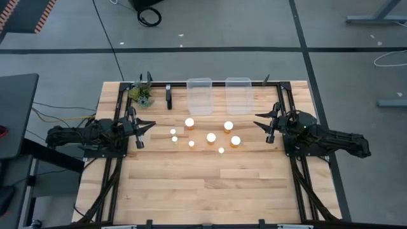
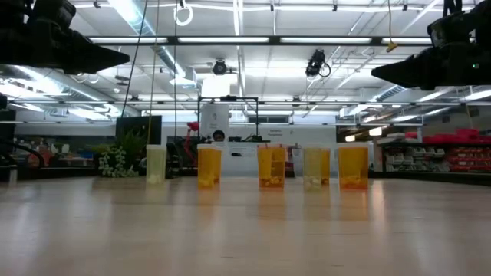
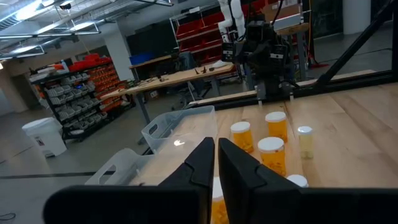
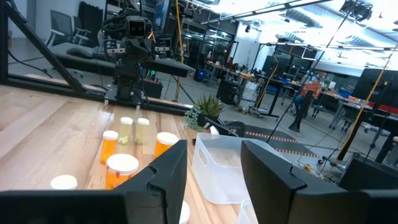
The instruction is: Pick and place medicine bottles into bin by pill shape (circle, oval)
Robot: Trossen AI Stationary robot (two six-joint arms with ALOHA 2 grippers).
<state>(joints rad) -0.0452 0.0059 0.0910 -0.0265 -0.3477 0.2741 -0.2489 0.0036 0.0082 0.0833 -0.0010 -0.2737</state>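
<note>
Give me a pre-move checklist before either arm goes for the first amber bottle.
1. Left gripper holds nothing, fingers shut: not ok, must open.
2. Right gripper holds nothing, fingers apart: ok.
3. Amber medicine bottles with white caps upright between the arms on the wooden table: ok.
4. Two clear plastic bins at the far edge, nothing seen inside: ok.
5. Green plant sprig apart from the bottles: ok.
6. Pill shape inside each bottle: cannot tell.

Grey floor (image 1: 254, 25) crossed by dark lines surrounded the wooden table (image 1: 210, 191). Long ceiling lights (image 2: 238, 40) ran overhead. Beyond the jaws stood red storage shelves (image 3: 199, 28), workbenches (image 3: 168, 78), and possibly a white bin (image 3: 43, 134).
</note>
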